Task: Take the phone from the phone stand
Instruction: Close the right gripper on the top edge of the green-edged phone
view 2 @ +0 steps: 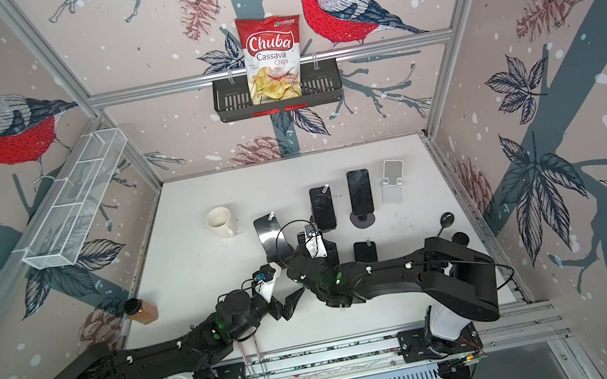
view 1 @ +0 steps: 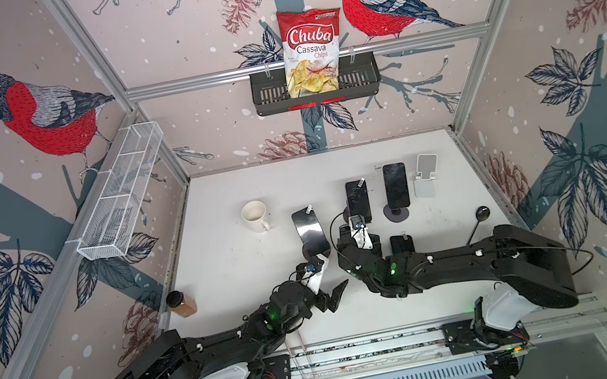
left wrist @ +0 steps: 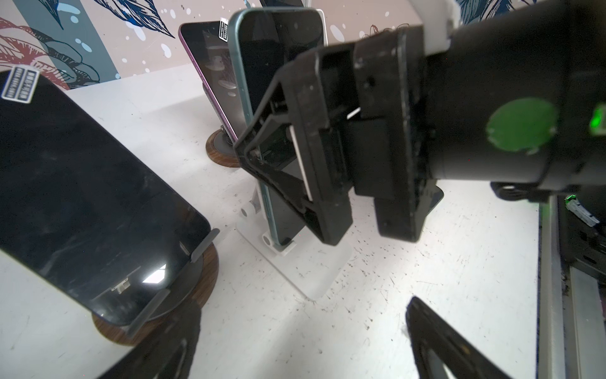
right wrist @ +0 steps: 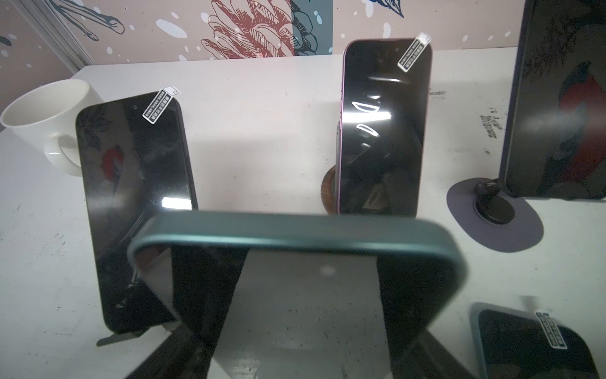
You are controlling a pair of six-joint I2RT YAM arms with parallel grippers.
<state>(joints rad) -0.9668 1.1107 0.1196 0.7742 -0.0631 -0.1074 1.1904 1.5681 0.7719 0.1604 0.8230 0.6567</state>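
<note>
Though unclear, right tool point(left wrist: 262, 157) astride phone point(left wrist: 275, 49)

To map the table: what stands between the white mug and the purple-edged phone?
A black phone, tilted back, stands between the white mug and the purple-edged phone; the right wrist view shows it.

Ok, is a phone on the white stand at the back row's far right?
No, the white stand is bare in a top view; the nearest phone sits on its own round base.
</note>
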